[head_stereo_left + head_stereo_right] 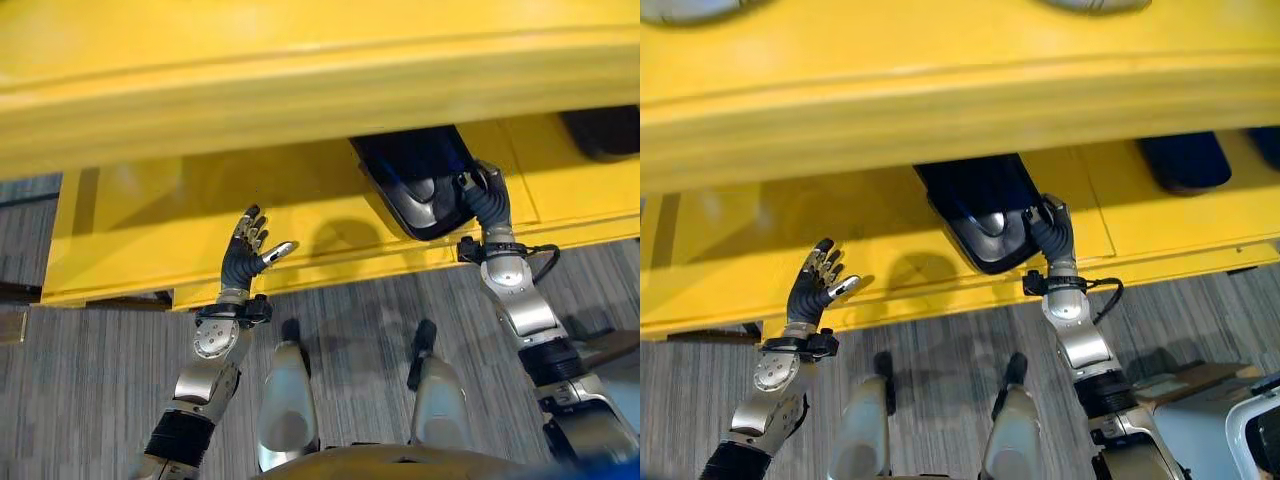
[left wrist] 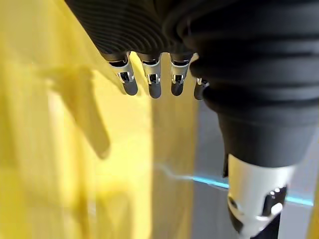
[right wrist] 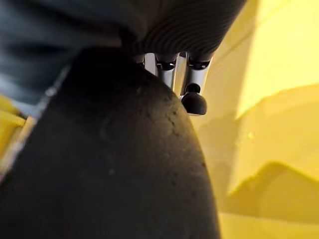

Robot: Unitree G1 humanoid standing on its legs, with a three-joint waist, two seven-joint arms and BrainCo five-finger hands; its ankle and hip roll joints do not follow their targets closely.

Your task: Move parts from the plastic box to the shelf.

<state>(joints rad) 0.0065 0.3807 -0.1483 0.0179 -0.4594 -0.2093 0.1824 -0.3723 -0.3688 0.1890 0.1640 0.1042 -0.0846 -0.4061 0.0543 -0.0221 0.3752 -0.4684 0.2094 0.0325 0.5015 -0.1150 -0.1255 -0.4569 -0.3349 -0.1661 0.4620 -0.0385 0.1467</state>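
Eye views: right hand (image 1: 482, 200) clamped on the near end of a black part (image 1: 415, 175) held above the yellow shelf (image 1: 300, 215). Left hand (image 1: 818, 283) to the left, fingers spread, empty, well apart from the part.
Left wrist: fingers (image 2: 152, 82) straight over yellow shelf.
Right wrist: part fills the near field, fingers (image 3: 194, 84) curled over it.

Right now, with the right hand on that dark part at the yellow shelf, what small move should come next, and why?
Probably keep hold of the part and set it down on the shelf. The dark part is still held above the lower level of the yellow shelf, its far end under the upper level, with the hand gripping its right edge. The left hand hovers open beside the shelf, holding nothing, and the part is not yet placed.
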